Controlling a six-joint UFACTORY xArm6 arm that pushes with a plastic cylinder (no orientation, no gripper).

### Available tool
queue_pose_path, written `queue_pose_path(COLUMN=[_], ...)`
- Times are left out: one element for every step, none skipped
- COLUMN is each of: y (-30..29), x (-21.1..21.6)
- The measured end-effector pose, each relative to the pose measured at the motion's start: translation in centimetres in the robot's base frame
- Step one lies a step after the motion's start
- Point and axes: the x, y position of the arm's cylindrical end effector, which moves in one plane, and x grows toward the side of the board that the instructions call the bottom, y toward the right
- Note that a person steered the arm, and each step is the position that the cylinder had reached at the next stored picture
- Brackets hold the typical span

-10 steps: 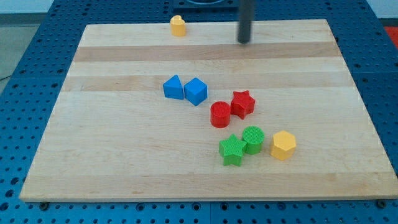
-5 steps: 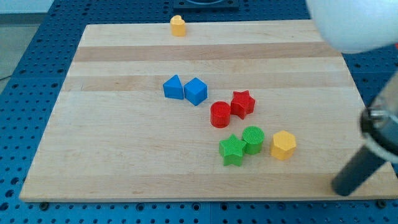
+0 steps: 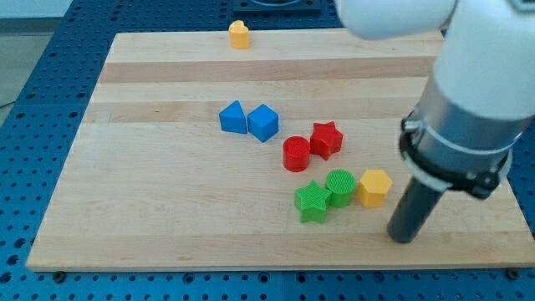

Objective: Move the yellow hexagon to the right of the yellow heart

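Camera view: pale wooden desk [image 3: 167,217] on a blue perforated base (arm enters from the view's top right).
Tip: my tip [image 3: 403,237], a dark rod end with no tool to open or close, rests on the desk just right of and below the yellow hexagon block [image 3: 374,187].
Hexagon: touching the green cylinder block [image 3: 340,186], which touches the green star block [image 3: 313,201].
Heart: yellow heart block [image 3: 240,34] at the desk's top edge, well apart.
Others: red cylinder block [image 3: 296,154] against red star block [image 3: 326,139]; blue triangular block [image 3: 233,117] beside blue cube block [image 3: 263,123].
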Motion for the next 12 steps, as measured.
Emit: queue_pose_path(y=[-2.5,-2.3,-2.2,-2.1,-1.6,0.6,2.5,2.2,-1.0,-5.1,-5.5,-2.6], x=[-1.0,-6.6,-12.9,-14.2,-10.4,-9.3,-13.3,-19.9,-25.8,-29.1,-29.1,-28.4])
